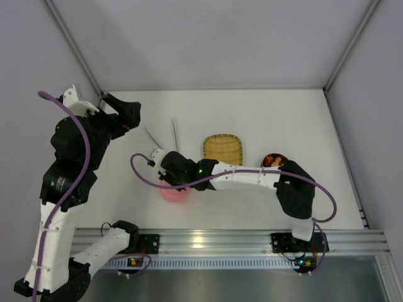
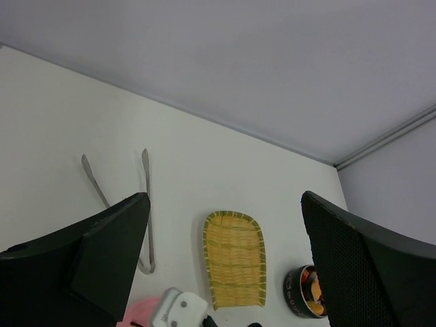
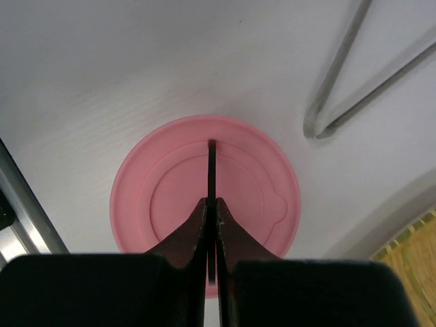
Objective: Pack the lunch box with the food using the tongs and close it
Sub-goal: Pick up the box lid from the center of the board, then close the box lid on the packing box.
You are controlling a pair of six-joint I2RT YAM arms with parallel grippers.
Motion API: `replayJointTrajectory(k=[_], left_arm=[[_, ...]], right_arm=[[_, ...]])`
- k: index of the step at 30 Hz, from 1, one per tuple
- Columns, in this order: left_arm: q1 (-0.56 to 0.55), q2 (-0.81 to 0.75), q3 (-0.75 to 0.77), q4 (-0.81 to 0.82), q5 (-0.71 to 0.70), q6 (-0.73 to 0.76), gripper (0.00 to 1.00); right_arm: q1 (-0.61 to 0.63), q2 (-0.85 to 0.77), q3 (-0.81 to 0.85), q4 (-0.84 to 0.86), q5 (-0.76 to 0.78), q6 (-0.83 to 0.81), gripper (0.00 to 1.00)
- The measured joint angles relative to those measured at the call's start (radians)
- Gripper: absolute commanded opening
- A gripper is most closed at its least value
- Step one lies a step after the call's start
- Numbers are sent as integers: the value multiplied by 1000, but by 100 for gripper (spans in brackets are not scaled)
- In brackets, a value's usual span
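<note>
**Nearest the arm bases:** the right gripper (image 3: 211, 204) is clenched on the thin black handle (image 3: 212, 160) of the pink lid (image 3: 150, 197). The lid is lifted off the table (image 1: 283, 119), left of centre. The pinch is on the handle only.

**Just beyond the lid:** the tongs (image 2: 148, 211) lie loose on the table, nothing gripping them.

**Further right:** the woven tray (image 2: 235, 259) looks bare. Past its right side stands the lunch box (image 2: 294, 300), uncovered, with the food (image 2: 315, 289) inside. Lid and box are well apart, with the tray roughly between them. Judged: packing done, closing in hand.

**Far left, raised:** the left gripper (image 2: 223, 201) has its jaws spread wide and holds nothing.

Risks, as judged:
- The handle is thin and curved, so the lid may pivot and hang tilted while carried, or slide out of the pinch.
- A tilted lid would meet the rim edge-first. Nothing braces the box, so it could be shoved or tipped and spill food.
- A low carry could catch the tray's rim.
- The right forearm passes near the tongs, and a sweep could drag them.
- Whether food stands above the rim cannot be told. If it does, the lid will not seat.
</note>
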Motion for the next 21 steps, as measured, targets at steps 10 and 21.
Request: replayJointTrajectory(k=[10, 21], left_arm=[[0, -12, -95, 17, -7, -1, 98], [0, -13, -148, 53, 27, -13, 98]], right_arm=[[-128, -443, -120, -170, 230, 129, 0], [-574, -755, -389, -322, 384, 292, 0]])
